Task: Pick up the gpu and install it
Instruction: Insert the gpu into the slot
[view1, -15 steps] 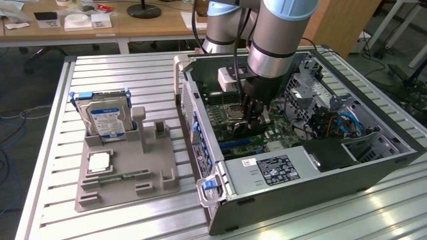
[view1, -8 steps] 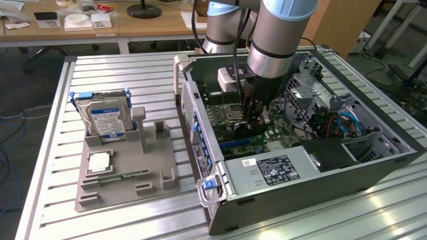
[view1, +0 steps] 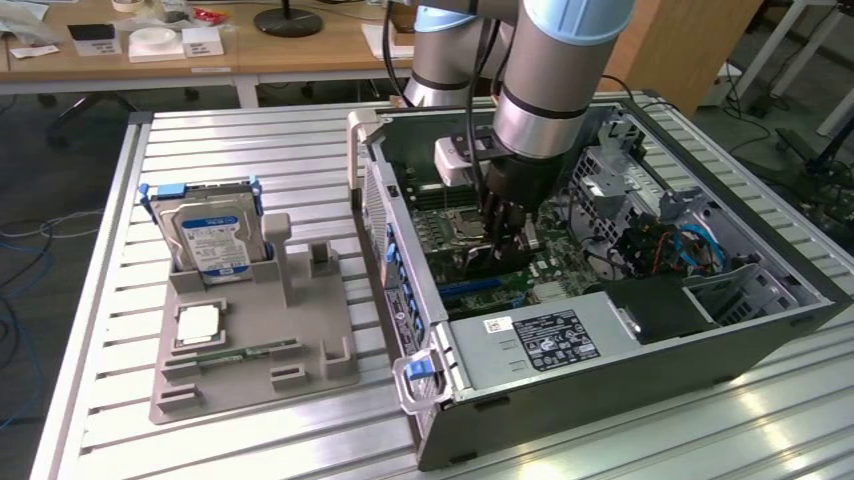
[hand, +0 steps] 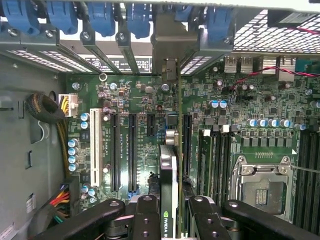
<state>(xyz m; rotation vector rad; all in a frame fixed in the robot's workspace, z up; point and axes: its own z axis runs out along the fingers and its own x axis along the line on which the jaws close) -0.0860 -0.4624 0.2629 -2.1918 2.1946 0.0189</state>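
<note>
My gripper (view1: 507, 245) reaches down into the open computer case (view1: 627, 335), over the motherboard (hand: 250, 105). It is shut on the gpu (hand: 169, 165), a thin dark card seen edge-on between my two black fingers (hand: 147, 212). The card stands upright and runs toward the rear wall of the case, its pale metal bracket (hand: 172, 42) against the row of slot openings. It lies in line between the long black expansion slots (hand: 132, 150). Whether its edge sits in a slot I cannot tell. In the exterior view the gpu (view1: 483, 265) shows as a dark strip below the fingers.
A grey holder (view1: 254, 350) on the slotted metal table, at the exterior view's left, carries an upright silver hard drive (view1: 207, 235), a square chip (view1: 198, 322) and a green memory stick (view1: 234, 353). Inside the case are the CPU socket (hand: 262, 185), cable bundles (hand: 47, 107) and blue latches (hand: 105, 17).
</note>
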